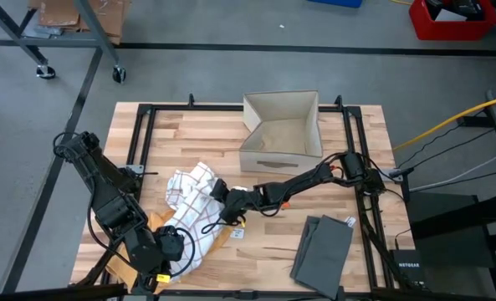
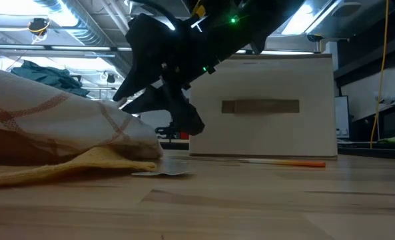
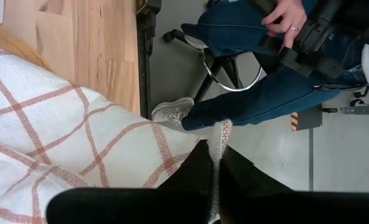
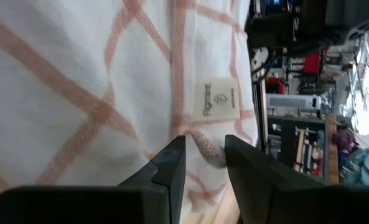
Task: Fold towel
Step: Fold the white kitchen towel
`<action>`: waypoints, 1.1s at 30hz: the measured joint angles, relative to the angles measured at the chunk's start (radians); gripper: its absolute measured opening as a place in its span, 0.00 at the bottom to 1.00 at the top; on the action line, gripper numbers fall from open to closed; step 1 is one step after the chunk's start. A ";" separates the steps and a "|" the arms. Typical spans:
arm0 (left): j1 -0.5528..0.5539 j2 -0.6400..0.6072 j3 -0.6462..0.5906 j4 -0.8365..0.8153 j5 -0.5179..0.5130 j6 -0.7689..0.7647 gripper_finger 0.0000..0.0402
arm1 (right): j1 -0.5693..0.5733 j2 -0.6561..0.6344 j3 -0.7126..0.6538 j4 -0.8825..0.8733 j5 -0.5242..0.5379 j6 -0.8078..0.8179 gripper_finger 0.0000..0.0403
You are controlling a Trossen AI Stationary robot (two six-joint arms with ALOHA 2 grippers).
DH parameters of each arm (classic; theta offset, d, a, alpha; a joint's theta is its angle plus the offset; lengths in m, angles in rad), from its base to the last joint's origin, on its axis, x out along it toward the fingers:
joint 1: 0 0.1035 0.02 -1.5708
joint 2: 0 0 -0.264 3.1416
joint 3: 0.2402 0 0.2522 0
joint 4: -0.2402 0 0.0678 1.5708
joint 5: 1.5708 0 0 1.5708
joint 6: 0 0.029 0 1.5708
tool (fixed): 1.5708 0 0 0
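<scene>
- White towel with orange-red checks [image 1: 193,191], bunched in a loose heap on the near-left part of the wooden bench [image 1: 264,251]; lying partly over a yellow cloth [image 1: 160,221] that shows beneath its near edge.
- Left gripper [image 1: 174,244] at the near-left corner of the bench, fully closed, pinching a thin edge of the towel between its fingers [image 3: 200,168]; towel fabric draped just beside it in the left wrist view.
- Right gripper [image 4: 203,152] stretched leftward from the right side, sitting at the towel's right edge; partly open, fingers [image 4: 172,162] straddling a fold of the cloth near its sewn label [image 4: 220,99], touching the fabric.
- The right gripper is not yet clamping the fold.
- Open cardboard box [image 1: 281,130] on the far middle of the bench, well apart from the towel.
- Folded dark grey cloth [image 1: 323,248] lying flat at the near right.
- Orange pen-like object [image 2: 297,163] on the bench in front of the box in the low view.
- Seated person in jeans [image 3: 265,93] beyond the bench edge, hand [image 3: 284,18] on a dark device.
</scene>
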 joint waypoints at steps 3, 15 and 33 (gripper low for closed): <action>0.000 0.000 0.000 0.000 0.000 0.000 0.00 | 0.000 0.000 0.000 0.001 -0.032 0.000 0.29; 0.000 0.000 0.000 0.000 0.000 0.000 0.00 | 0.001 0.000 0.000 0.027 -0.031 0.143 0.29; 0.000 0.000 0.000 0.000 0.000 -0.038 0.00 | 0.000 0.000 0.000 -0.120 0.115 0.111 0.29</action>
